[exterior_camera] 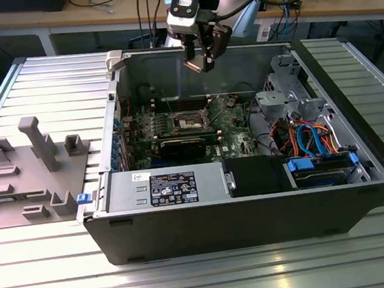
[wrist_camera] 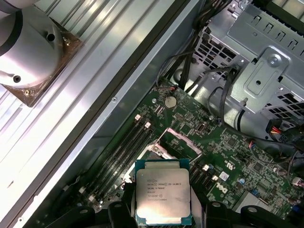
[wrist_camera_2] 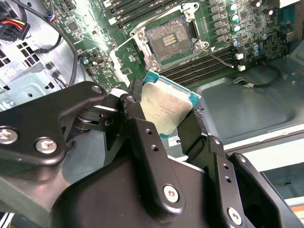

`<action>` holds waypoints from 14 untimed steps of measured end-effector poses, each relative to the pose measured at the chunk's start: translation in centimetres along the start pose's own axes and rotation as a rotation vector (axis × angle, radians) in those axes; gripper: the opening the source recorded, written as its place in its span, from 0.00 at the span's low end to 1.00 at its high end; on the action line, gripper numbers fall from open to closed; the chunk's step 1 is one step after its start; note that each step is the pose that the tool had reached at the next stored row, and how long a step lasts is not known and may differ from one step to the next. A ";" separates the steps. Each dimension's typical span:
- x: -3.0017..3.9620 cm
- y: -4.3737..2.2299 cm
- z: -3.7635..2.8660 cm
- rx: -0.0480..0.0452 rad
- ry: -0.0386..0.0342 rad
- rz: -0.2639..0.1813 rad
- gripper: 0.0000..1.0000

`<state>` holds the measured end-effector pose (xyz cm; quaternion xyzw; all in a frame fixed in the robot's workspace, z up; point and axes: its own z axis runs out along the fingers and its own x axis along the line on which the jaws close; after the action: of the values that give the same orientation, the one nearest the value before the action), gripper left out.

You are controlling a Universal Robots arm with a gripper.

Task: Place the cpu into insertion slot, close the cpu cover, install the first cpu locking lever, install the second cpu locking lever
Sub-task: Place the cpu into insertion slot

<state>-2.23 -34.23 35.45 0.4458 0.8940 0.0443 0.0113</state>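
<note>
The gripper (wrist_camera_2: pixel 166 108) has its black fingers (wrist_camera_2: pixel 140 128) clamped on two opposite edges of the cpu (wrist_camera: pixel 163 197). It's a flat square chip with a dull silver-grey lid, some small print and a thin green border. It's held in the air inside the open computer case (exterior_camera: pixel 255 220), above the green motherboard (wrist_camera_2: pixel 95 50). The insertion slot (wrist_camera_2: pixel 168 42) sits bare below it, dark with a silvery rim, and well apart from the chip.

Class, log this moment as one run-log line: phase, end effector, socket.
phase: cpu carry | end effector: shut on cpu, above board | insertion slot: empty, uncovered
</note>
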 end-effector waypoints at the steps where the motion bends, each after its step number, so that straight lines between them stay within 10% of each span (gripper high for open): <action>1: 0.00 0.00 0.00 0.0000 -0.0001 0.002 0.54; 14: 0.00 0.00 0.00 -0.0003 -0.0016 0.018 0.54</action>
<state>-2.23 -34.23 35.45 0.4537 0.8900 0.0442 0.0117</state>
